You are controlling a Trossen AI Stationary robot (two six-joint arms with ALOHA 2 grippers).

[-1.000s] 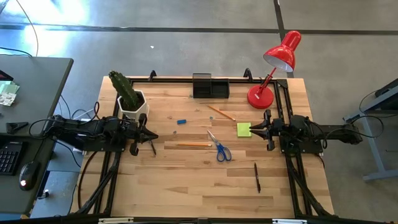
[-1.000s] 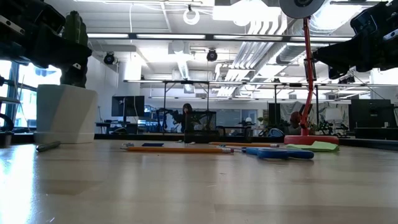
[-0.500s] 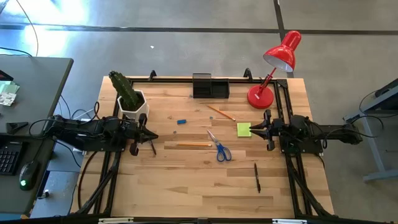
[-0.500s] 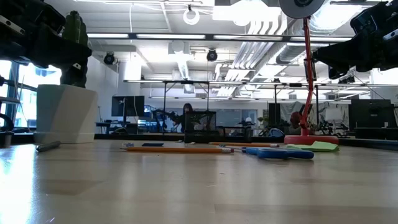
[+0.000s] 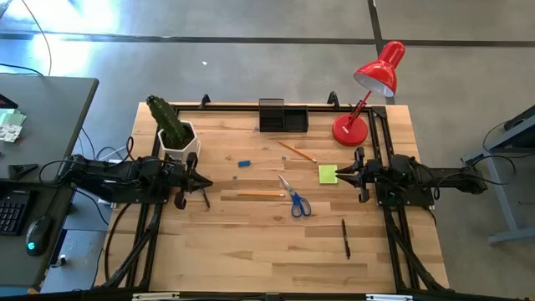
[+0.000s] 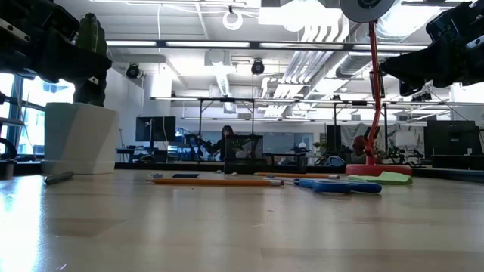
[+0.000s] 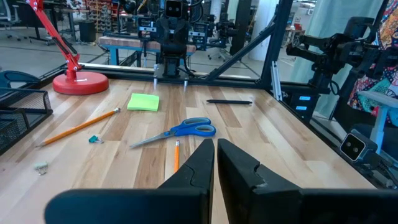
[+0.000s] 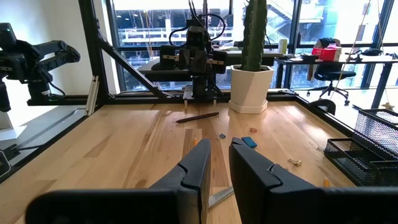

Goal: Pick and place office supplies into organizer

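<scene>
Several loose supplies lie on the table (image 5: 251, 251), none yet in the organizer (image 5: 282, 115), the black box at the far edge's middle. You have two pencils, one (image 5: 298, 151) near the organizer, one (image 5: 250, 195) at mid-table; blue-handled scissors (image 5: 294, 198) just beside the second; a yellow-green sticky pad (image 5: 328, 174); a tiny blue eraser (image 5: 244, 164); and two black pens, one (image 5: 345, 237) toward the near edge, one (image 5: 205, 197) by the left tool (image 5: 204, 182). That left tool waits well above the table's left side, fingers together and empty. Your right tool (image 5: 341, 173) hovers just beside the sticky pad, fingers slightly apart, holding nothing. Judging from this, the pad is the natural first pick: widen the fingers, come down squarely over its edges, and pinch the whole stack so sheets do not fan.
</scene>
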